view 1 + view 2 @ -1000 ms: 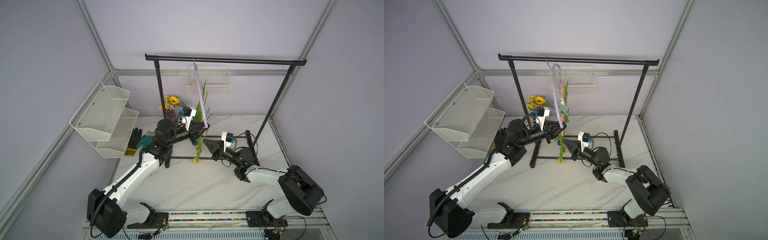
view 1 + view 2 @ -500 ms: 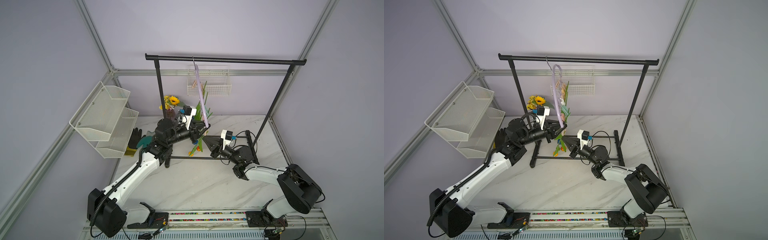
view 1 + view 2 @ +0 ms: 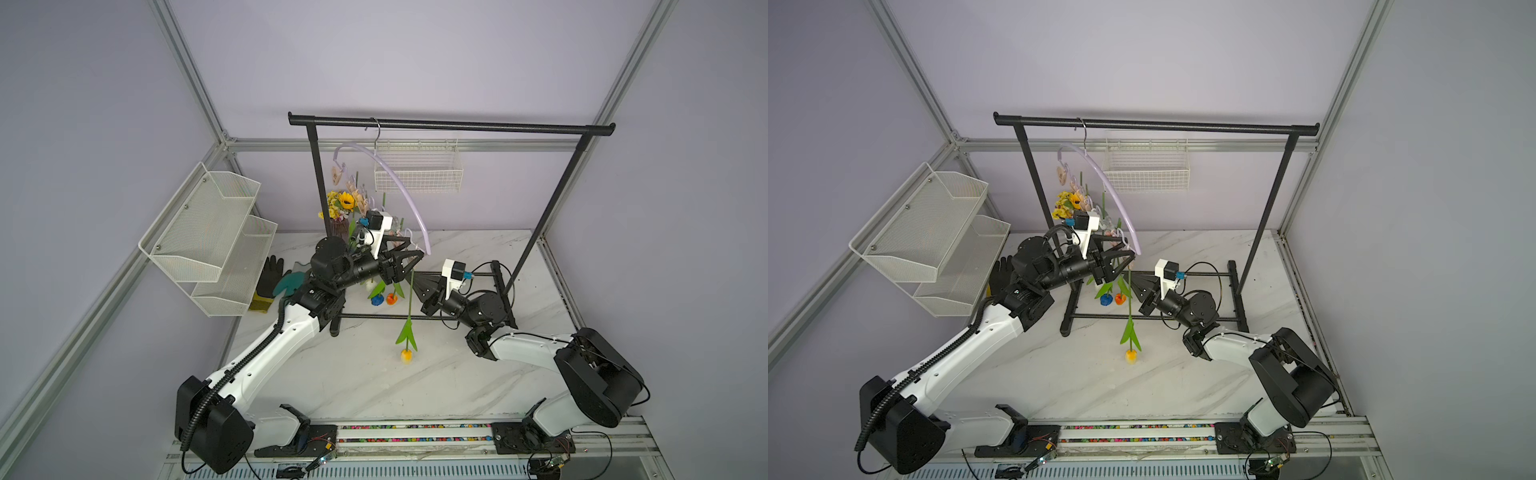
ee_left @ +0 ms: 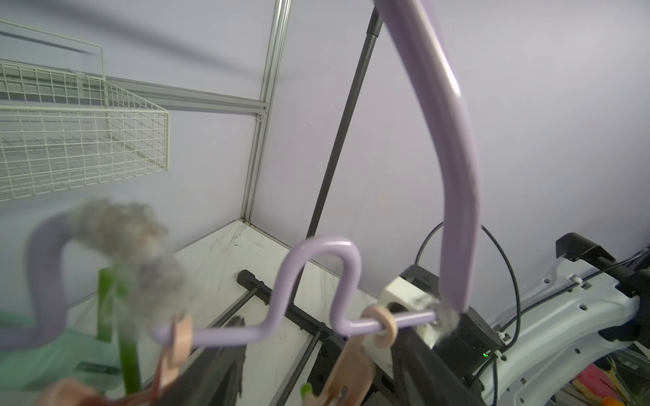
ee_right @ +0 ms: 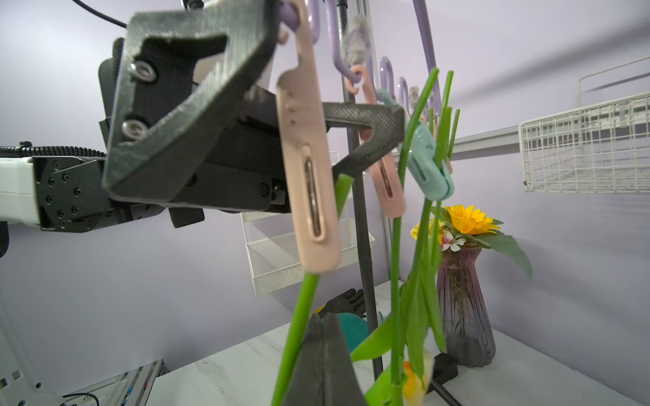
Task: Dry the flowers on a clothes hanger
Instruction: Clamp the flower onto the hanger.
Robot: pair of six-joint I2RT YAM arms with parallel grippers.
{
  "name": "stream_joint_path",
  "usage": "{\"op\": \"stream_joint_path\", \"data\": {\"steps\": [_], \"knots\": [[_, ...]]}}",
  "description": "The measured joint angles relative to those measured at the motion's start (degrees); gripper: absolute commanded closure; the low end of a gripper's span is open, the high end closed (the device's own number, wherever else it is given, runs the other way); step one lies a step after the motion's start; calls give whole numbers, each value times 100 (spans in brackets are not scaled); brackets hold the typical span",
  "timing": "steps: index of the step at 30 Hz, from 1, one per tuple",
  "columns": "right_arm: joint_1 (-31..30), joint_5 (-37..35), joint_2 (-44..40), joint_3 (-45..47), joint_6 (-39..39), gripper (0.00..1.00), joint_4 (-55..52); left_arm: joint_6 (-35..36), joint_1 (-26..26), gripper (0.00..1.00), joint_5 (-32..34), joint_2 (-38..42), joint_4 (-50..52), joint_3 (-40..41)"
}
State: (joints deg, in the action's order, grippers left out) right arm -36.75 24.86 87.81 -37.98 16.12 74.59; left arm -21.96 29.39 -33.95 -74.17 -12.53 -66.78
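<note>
My biggest worry starts with the tall black metal garment rack. The thin arched lilac plastic hanger hangs on its rail by the metal hook alone and tilts steeply, low end towards my arms. Any tug as I back out could set it swinging or lift the hook off the rail. Every stem clipped to it would go too.

The left gripper is at that low end, jaws spread wide and holding nothing. The long pale pink plastic clothes-peg hangs between them. I cannot tell whether a finger touches the peg or the lilac wire. If I pull away crooked, a finger could catch either one and drag the hanger along.

The right gripper sits lower down, closed tight on nothing. The stem of the yellow-headed artificial tulip runs just beside it. A sideways move there would lever the stem against the peg.

That tulip hangs head down from the pink peg, over the white marble tabletop. I judge it clamped, but only a short end of stem shows past the peg in the right wrist view. The hold looks slim, and a knock could slip the stem out and drop the flower.

Further up the hanger, a mint-green peg pinches other green stems. A swing of the hanger could shake those loose as well.
</note>
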Motion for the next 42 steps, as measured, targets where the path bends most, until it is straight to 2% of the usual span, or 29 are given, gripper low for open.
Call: {"op": "stream_joint_path", "data": {"steps": [11, 15, 21, 30, 33, 42], "knots": [[0, -74, -79, 4, -98, 100, -92, 15, 0, 23, 114, 7, 85, 0], [0, -205, -238, 7, -184, 100, -273, 85, 0, 17, 199, 55, 365, -9], [-2, -590, -684, 68, -354, 100, -787, 306, 0, 10, 673, 361, 1161, -37], [-2, -1318, -1331, 160, -483, 100, -1720, 376, 0, 8, 1467, 914, 2109, -170], [0, -1547, -1611, 153, -485, 96, -2214, 374, 0, 6, 1858, 1178, 2448, -175], [-2, -2618, -2809, -87, -350, 66, -4247, 354, 0, 3, 2839, 2031, 3161, -81]]}}
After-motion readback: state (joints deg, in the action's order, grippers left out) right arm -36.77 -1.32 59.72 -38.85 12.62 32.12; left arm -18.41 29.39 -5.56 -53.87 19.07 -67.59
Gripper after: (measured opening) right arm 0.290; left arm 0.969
